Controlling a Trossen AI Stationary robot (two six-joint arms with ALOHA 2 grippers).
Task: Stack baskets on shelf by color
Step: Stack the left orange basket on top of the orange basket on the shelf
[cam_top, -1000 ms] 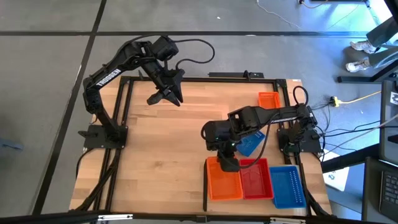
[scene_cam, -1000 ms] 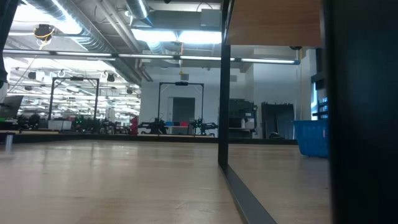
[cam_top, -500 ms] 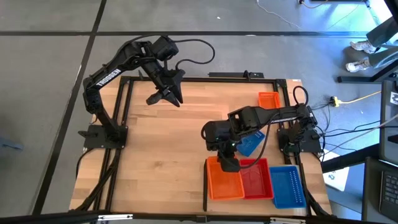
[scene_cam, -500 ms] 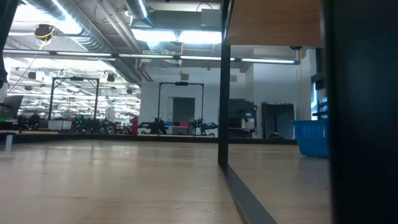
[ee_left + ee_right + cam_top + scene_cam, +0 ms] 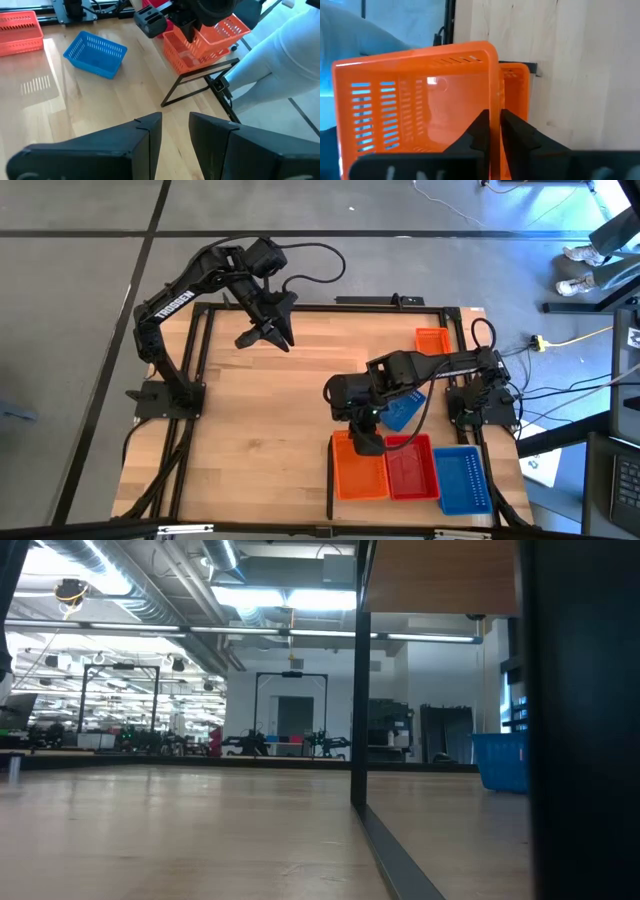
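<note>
My right gripper is shut on an orange basket and holds it over another orange basket at the near edge of the wooden shelf board. Beside that one sit a red basket and a blue basket. A loose blue basket lies under the right arm, and an orange one rests flat near the far right corner. My left gripper hovers open above the far left of the board. My right gripper pinches one side wall of the orange basket at its rim, one finger inside the basket and one outside. The fingers come from above, pointing down. The basket hangs tilted over the lower orange basket; whether the two touch, I cannot tell.
A black divider strip runs just left of the orange basket, and black frame rails edge the board. The board's middle and left are bare wood. Cables trail off the right side. A black post stands in the low view.
</note>
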